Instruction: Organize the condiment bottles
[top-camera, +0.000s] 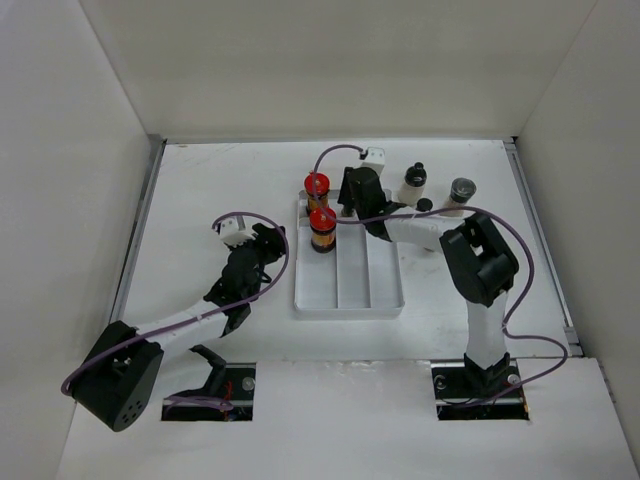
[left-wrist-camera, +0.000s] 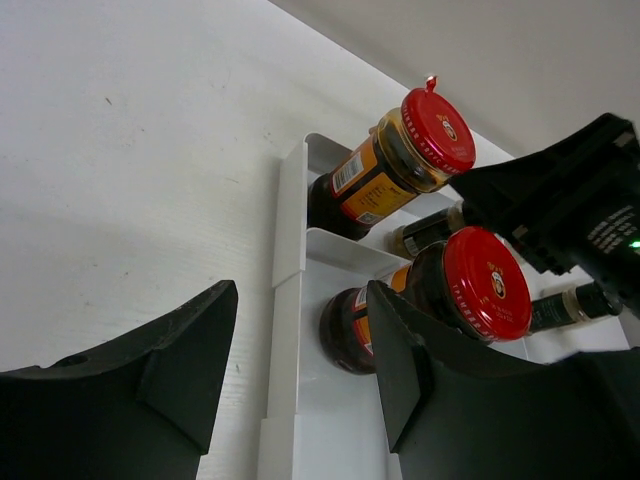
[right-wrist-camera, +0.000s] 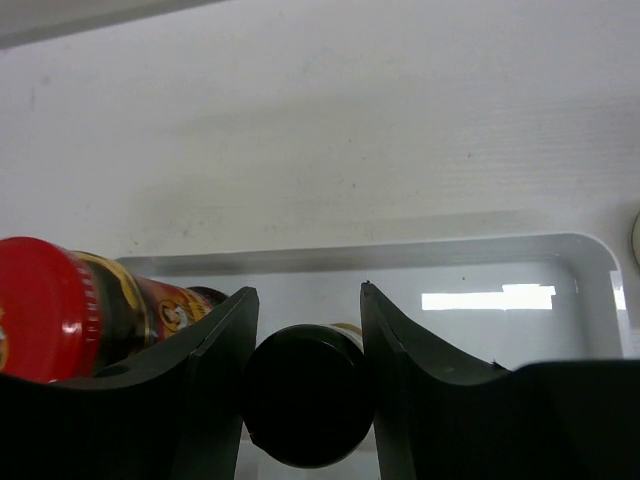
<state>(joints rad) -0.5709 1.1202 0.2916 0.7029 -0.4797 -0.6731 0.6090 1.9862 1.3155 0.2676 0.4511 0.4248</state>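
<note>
Two red-capped bottles with amber contents (top-camera: 317, 186) (top-camera: 322, 222) stand one each in the far cross compartment and the left compartment of the white divided tray (top-camera: 348, 295). They also show in the left wrist view (left-wrist-camera: 420, 150) (left-wrist-camera: 470, 290). My right gripper (top-camera: 355, 192) is over the far cross compartment. In the right wrist view it (right-wrist-camera: 307, 290) is shut on a black-lidded bottle (right-wrist-camera: 308, 405). A whitish bottle with a black cap (top-camera: 414, 185) and a grey-lidded bottle (top-camera: 461, 195) stand on the table right of the tray. My left gripper (top-camera: 275, 240) (left-wrist-camera: 300, 330) is open and empty, just left of the tray.
The tray's near half and right compartment (top-camera: 385, 270) hold nothing. A small dark object (top-camera: 424, 205) lies beside the whitish bottle. White walls enclose the table on three sides. The right arm's cable (top-camera: 500, 225) loops over the table's right part.
</note>
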